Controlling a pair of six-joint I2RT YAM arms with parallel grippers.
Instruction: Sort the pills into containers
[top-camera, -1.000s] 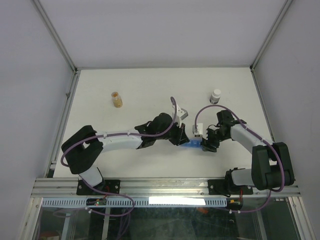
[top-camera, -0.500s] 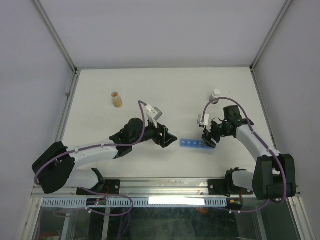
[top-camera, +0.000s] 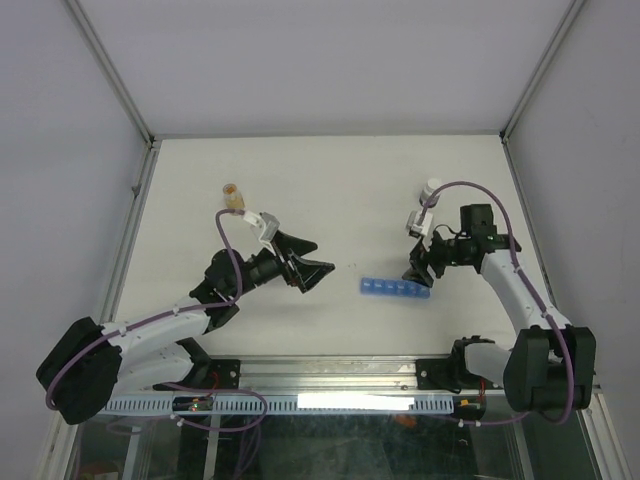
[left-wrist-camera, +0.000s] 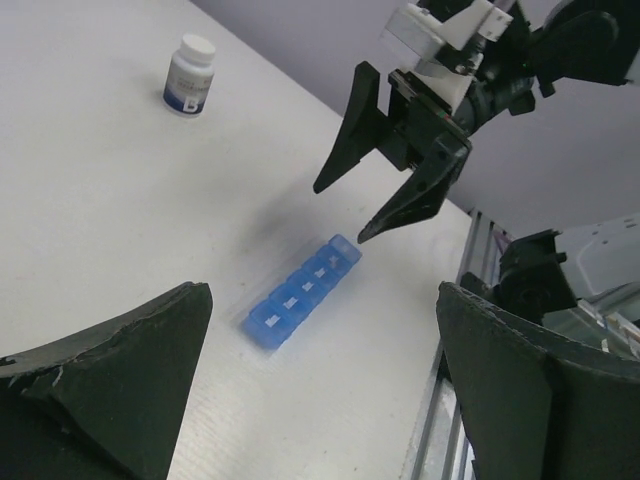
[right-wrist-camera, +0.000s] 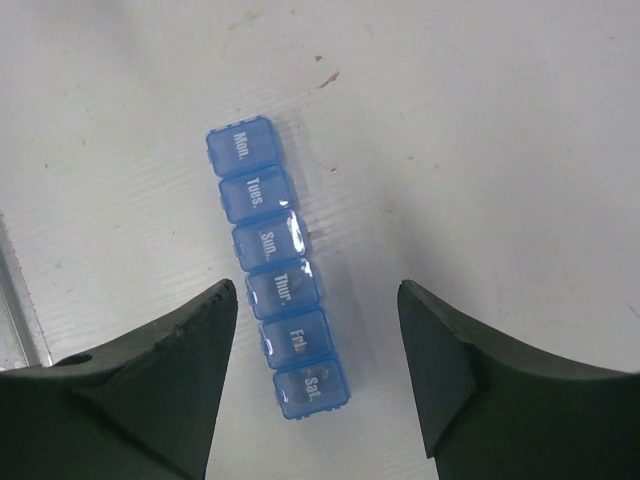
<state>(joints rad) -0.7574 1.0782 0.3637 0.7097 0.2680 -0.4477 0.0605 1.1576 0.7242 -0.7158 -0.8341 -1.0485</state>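
Since a second ago the left arm is drawing back to the left, away from the pill organizer (top-camera: 396, 289). The left gripper (top-camera: 315, 262), then closed down at the strip, is now standing wide open and holding nothing. The right gripper (top-camera: 420, 274) is backing off the organizer's right end, its two black wedge-shaped fingers (left-wrist-camera: 350, 135) spread apart on empty air.

Nearest, an aluminium rail (top-camera: 330, 372) is running along the front edge of the table (top-camera: 330, 180). Just beyond it the organizer is lying flat on the matte white tabletop, between the two grippers and touching neither, closer to the right one. It is a narrow strip of translucent blue plastic, six rounded square lids in one row, reading in white print Mon., Tues., Sun., Thur., Fri., Sat. Glare is washing over the Sun. lid.

Farther back on the right a small white-capped bottle (top-camera: 430, 190) is standing upright, wearing a dark blue band whose writing is too small to read. Far left, a small clear bottle (top-camera: 234, 198) is showing orange-tan contents, too small to tell apart.
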